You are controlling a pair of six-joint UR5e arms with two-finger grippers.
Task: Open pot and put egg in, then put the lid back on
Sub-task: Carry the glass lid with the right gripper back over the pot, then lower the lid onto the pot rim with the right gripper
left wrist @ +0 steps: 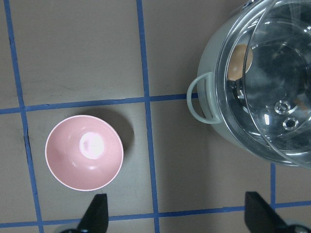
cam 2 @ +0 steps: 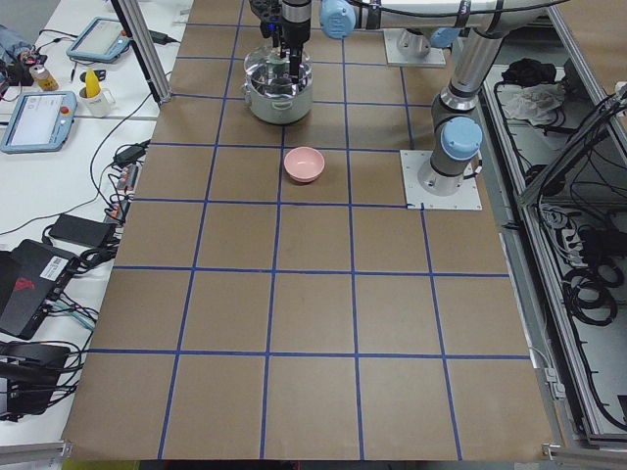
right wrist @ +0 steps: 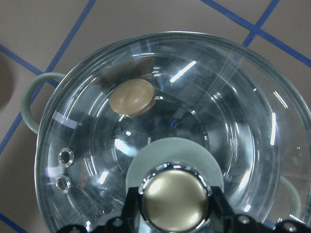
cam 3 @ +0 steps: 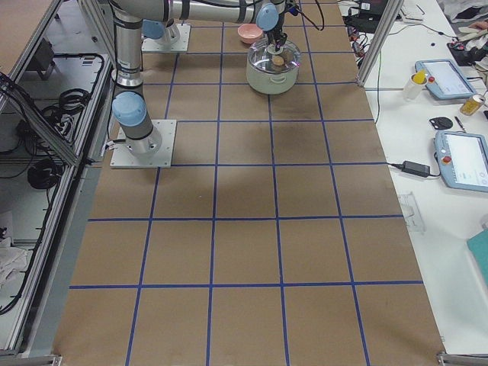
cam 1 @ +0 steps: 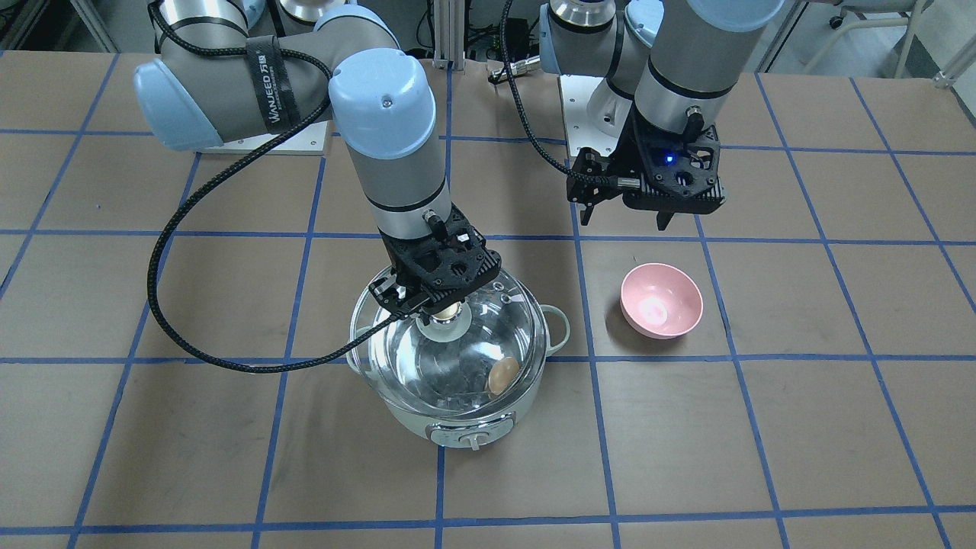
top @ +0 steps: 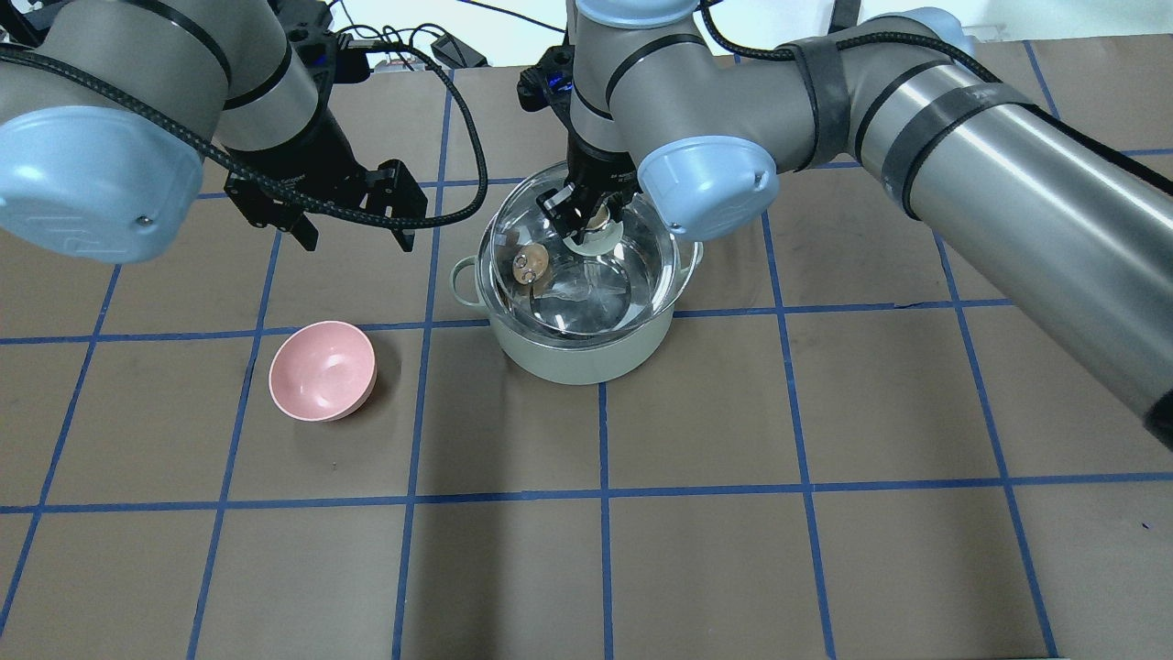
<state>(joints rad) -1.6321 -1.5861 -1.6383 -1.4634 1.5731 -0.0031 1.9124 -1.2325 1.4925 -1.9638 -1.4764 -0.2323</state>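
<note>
Right gripper (cam 1: 446,307) pinching lid (cam 1: 427,366) knob (right wrist: 174,196) — egg (cam 1: 503,375) seen mostly through glass; left gripper (top: 357,240) spread.

The pot (top: 577,359), round and pale mint-white with a shiny steel inner bowl and loop side handles, stands upright. The egg (cam 1: 502,375), tan-brown and oval, lies inside the pot near the bowl's wall. The lid (cam 1: 457,347), clear glass with a cream-gold knob, is over the pot's mouth, shifted off-centre.
</note>
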